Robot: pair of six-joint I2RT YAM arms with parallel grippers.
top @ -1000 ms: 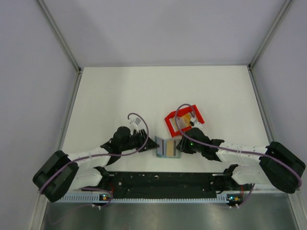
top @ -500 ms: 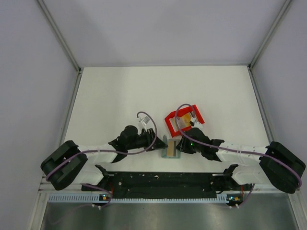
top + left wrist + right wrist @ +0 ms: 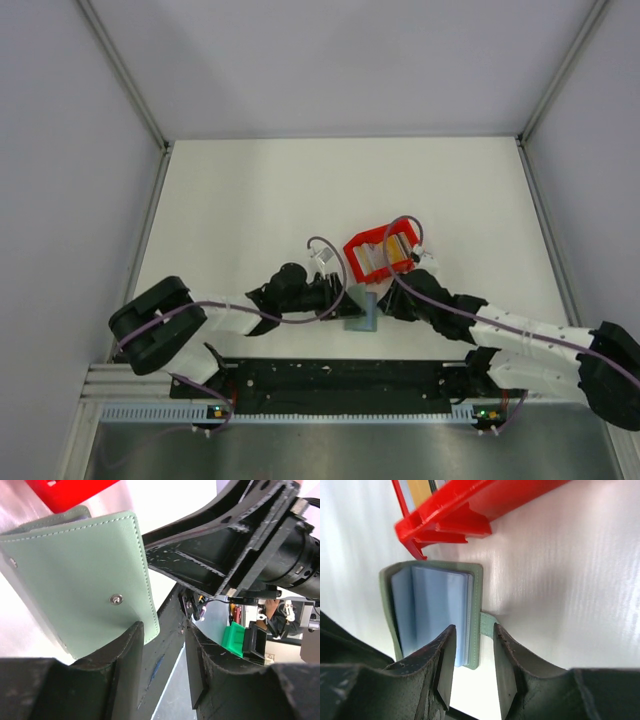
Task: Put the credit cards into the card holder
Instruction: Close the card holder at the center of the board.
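The card holder (image 3: pixel 362 312) is a grey-green wallet lying half folded between my two grippers. Its outer cover with the centre snap (image 3: pixel 116 599) leans against the outside of my left gripper's (image 3: pixel 163 625) left finger (image 3: pixel 120 675); the jaws stand open with nothing between them. In the right wrist view the card holder's pale blue pockets (image 3: pixel 437 610) show. My right gripper (image 3: pixel 473 628) is open, its fingers astride the wallet's stitched edge (image 3: pixel 476 630) with gaps on both sides. The credit cards (image 3: pixel 392 254) lie in the red bin, a tan one (image 3: pixel 420 489) showing.
The red plastic bin (image 3: pixel 356 248) stands just behind the card holder, its rim (image 3: pixel 470 510) close above the wallet in the right wrist view. The black rail of the arm bases (image 3: pixel 340 378) runs along the near table edge. Grey walls close in the white table.
My left gripper has swept right and pushed the card holder's cover over, from open flat to half folded. The right gripper has opened slightly and its arm has shifted slightly right.
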